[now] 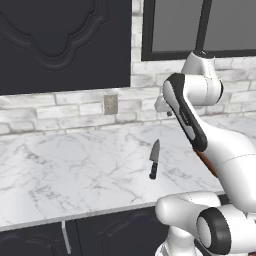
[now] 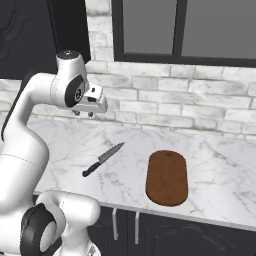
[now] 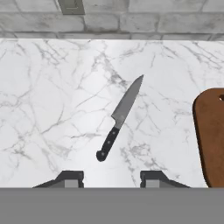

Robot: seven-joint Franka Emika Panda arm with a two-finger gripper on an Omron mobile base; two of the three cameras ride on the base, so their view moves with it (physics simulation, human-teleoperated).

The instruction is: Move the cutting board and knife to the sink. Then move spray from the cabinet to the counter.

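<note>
Knife (image 3: 119, 119) beside cutting board (image 2: 167, 177) on counter (image 2: 220, 165)

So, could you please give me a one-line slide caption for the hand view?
Open jaws hover above the knife lying on the marble counter, cutting board at the right edge.

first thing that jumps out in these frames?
The knife lying alone on the white marble counter, blade pointing toward the brick wall, and the brown cutting board flat near the counter's front edge, apart from it. The gripper hangs above the knife handle, holding nothing.
</note>
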